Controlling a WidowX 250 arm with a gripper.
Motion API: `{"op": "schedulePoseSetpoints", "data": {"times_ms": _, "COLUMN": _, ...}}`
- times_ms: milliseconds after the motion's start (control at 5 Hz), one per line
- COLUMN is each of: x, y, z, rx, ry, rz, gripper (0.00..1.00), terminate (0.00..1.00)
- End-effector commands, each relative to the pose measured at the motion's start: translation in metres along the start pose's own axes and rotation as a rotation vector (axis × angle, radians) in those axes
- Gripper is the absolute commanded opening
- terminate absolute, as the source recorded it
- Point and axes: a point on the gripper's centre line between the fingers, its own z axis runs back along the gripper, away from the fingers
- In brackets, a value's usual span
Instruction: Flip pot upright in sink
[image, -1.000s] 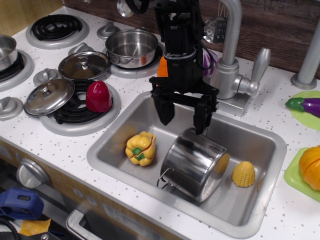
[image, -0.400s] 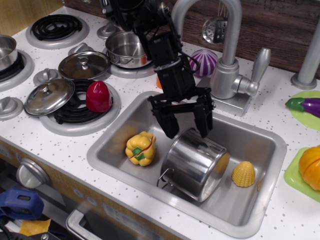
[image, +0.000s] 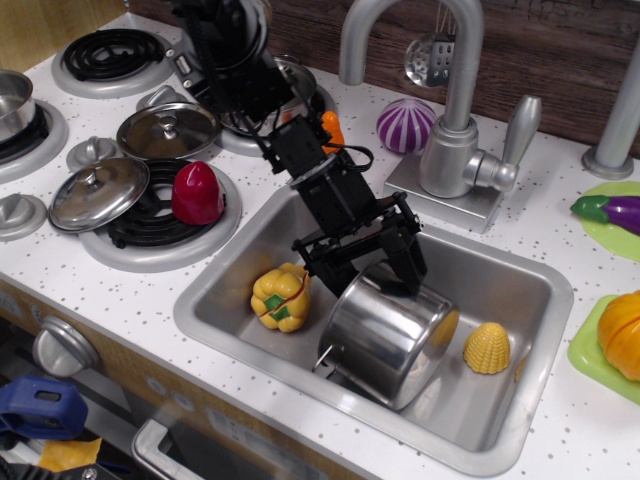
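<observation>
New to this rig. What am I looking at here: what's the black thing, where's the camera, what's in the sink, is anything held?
One fixed camera looks down at a toy kitchen counter from the front. The black thing is a robot arm; its gripper is open, fingers reaching down around the upper end of the pot, which lies on its side in the sink. Nothing is gripped yet as far as I can see. Also in the sink: a yellow toy pepper and a toy corn piece. To the left, a stove with lids and a red toy vegetable.
</observation>
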Motion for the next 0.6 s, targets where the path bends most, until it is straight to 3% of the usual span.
{"op": "schedulePoseSetpoints", "data": {"times_ms": 0, "x": 0.001, "y": -0.008, "z": 0.006, "rx": 0.024, "ry": -0.052, "rz": -0.028, "gripper": 0.0, "terminate": 0.0}}
{"op": "schedulePoseSetpoints", "data": {"times_ms": 200, "x": -0.003, "y": -0.016, "z": 0.008, "rx": 0.042, "ry": -0.073, "rz": -0.027, "gripper": 0.0, "terminate": 0.0}}
{"op": "schedulePoseSetpoints", "data": {"times_ms": 400, "x": -0.007, "y": -0.023, "z": 0.012, "rx": 0.132, "ry": -0.125, "rz": -0.048, "gripper": 1.0, "terminate": 0.0}}
